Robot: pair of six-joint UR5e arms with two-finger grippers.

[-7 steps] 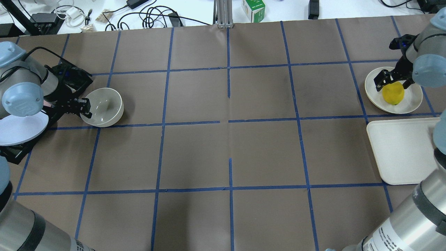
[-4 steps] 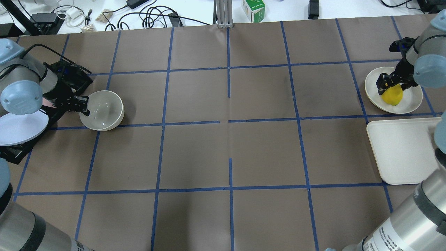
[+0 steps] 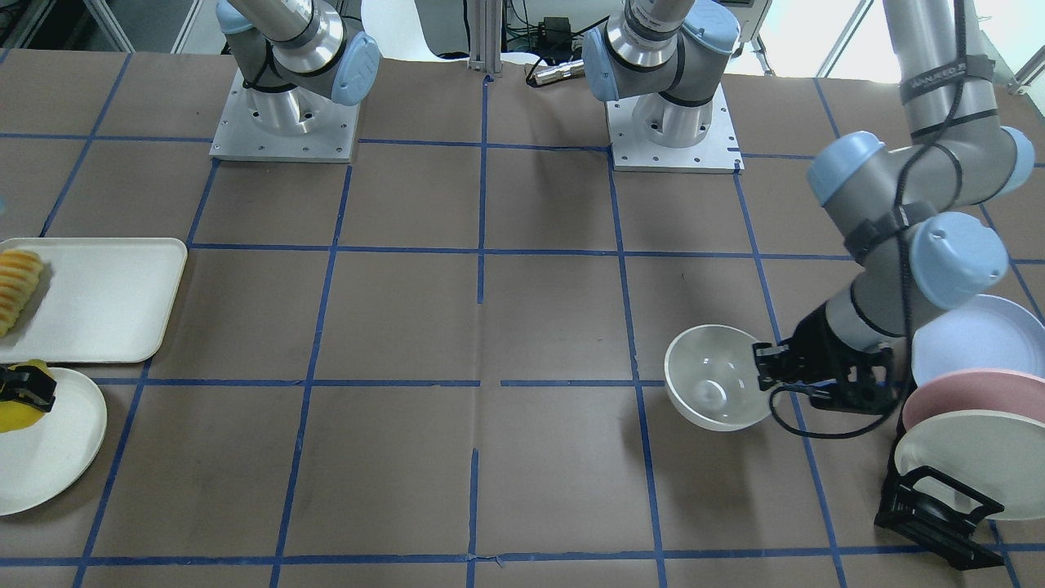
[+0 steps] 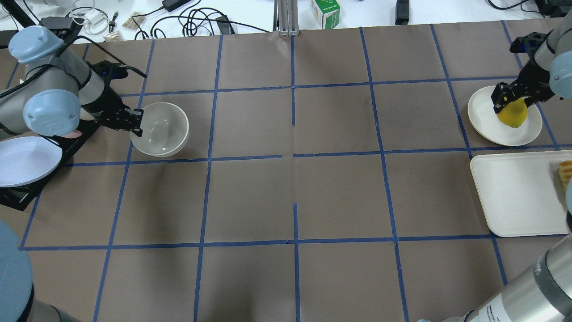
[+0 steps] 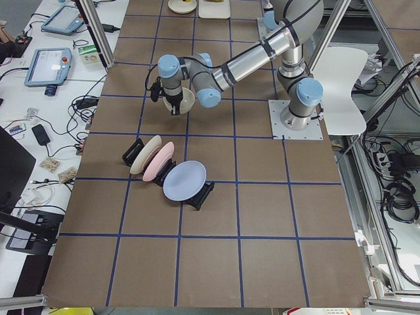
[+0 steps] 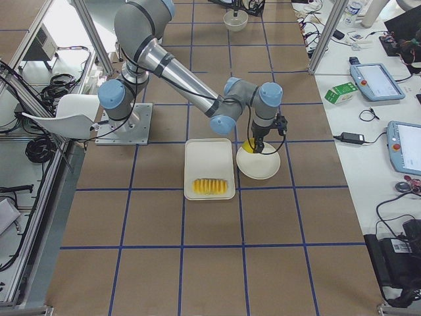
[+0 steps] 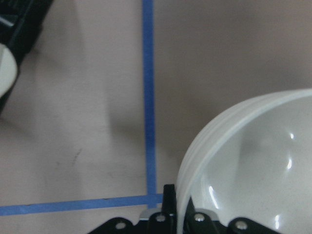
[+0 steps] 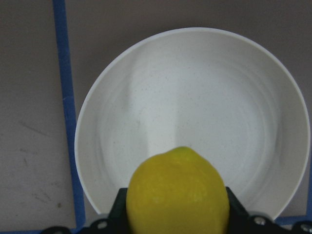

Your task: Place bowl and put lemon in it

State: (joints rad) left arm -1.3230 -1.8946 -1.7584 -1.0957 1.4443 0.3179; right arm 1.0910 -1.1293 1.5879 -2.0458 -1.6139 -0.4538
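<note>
Your left fingers (image 4: 135, 120) are pinched narrow on the rim of the bowl (image 4: 164, 133), one inside the wall and one outside. That rim pinch looks like the only hold a deep, glossy bowl offers two thin fingers. The bowl hangs out from them with its mouth up, and in the front view it looks slightly tipped and, I judge, just off the table (image 4: 286, 192). It sits toward the table's left edge, on the half far from the robot's base. Just beside that arm, against the left edge, is the rack of plates (image 3: 963, 392) in blue, pink and white. Your right fingers (image 4: 499, 97) are closed around the lemon (image 4: 514, 115), gripping it across its width from above. This keeps the rounded fruit from rolling out sideways. The lemon is over the flat cream plate (image 4: 485, 120) near the table's far right corner. It appears raised a little from the plate, though I cannot be certain. The pale tray (image 4: 514, 197) lies just beside that plate along the right edge and carries the row of slices (image 6: 210, 187). Bowl and lemon are well apart at opposite ends, so you will likely need to set the bowl down first, somewhere both arms can reach.
</note>
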